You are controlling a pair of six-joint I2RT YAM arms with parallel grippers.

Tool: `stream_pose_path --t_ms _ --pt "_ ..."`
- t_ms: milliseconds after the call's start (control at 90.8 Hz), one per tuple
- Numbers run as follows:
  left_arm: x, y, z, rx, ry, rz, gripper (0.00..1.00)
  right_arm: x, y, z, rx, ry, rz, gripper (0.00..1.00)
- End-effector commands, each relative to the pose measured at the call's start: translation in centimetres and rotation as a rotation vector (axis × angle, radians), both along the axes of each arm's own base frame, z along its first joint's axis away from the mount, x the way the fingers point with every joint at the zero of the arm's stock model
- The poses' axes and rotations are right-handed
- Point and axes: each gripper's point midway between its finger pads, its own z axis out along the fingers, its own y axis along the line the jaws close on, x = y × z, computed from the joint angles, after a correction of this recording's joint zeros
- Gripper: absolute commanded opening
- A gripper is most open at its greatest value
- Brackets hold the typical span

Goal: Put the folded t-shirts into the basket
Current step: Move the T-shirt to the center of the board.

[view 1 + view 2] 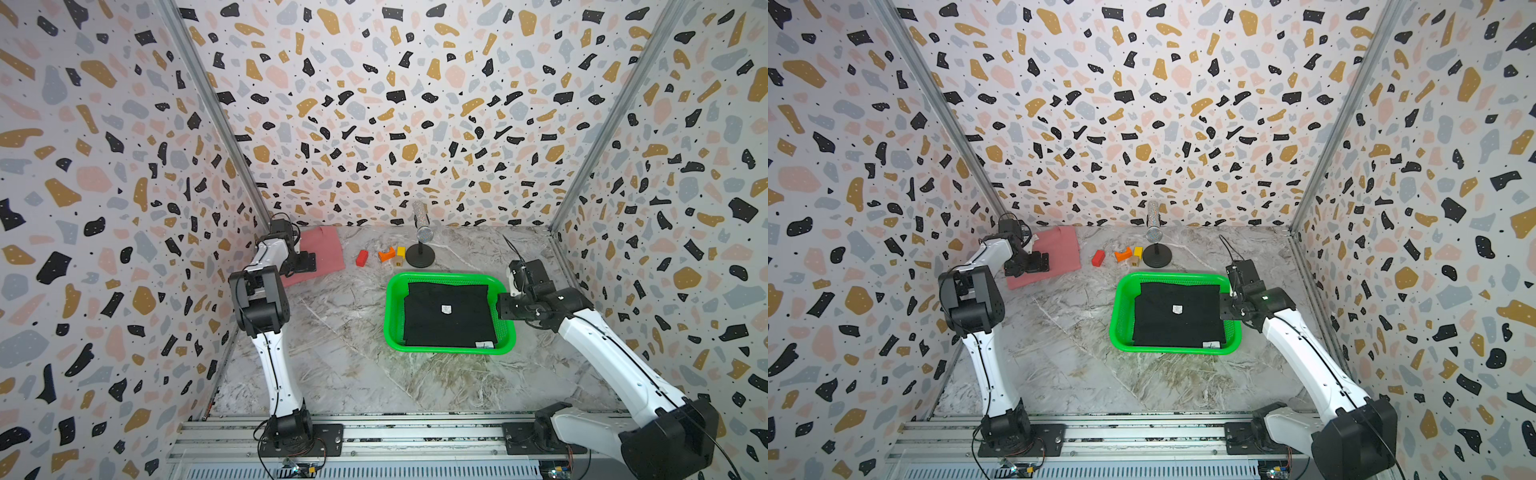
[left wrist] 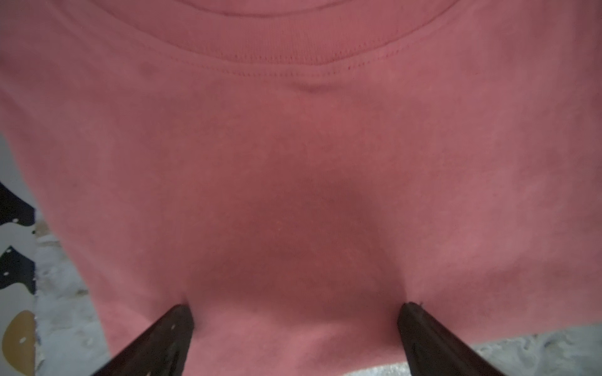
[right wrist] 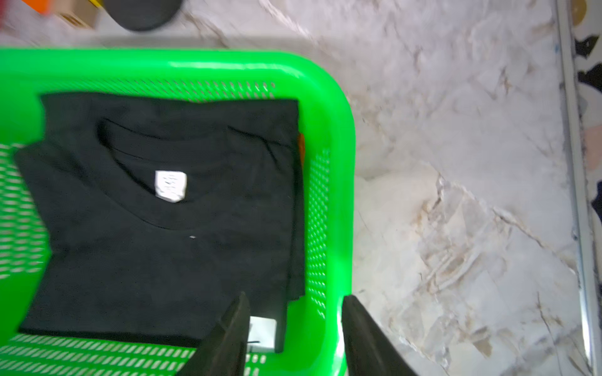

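Black cotton covers most of the shallow bright green plastic basket (image 1: pixel 392 307). The folded black t-shirt (image 1: pixel 449 316) with its small white label lies flat inside. A thin orange sliver (image 3: pixel 301 143) at its edge suggests the orange shirt sits underneath.

The right hand (image 3: pixel 294 296) hangs at the basket's right rim, fingers parted and pinching nothing. One finger is over the shirt's edge and the other outside the wall, so the cloth rests on its own weight.

The folded dusty pink t-shirt (image 1: pixel 326 249) lies on the marble-patterned desk (image 1: pixel 353 374) in the far left corner, well apart from the basket. The left hand (image 2: pixel 296 308) is down on it, fingers spread wide. Both tips touch the cloth away from the collar, probably so that closing will bunch fabric between them. Only the pink shirt appears left to move.
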Motion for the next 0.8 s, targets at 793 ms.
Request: stream_pose_path --t_ms 793 --pt "-22.5 -3.8 -0.1 -0.069 0.252 -0.248 1.00 2.4 27.1 3.5 0.173 -0.217 0.817 0.51"
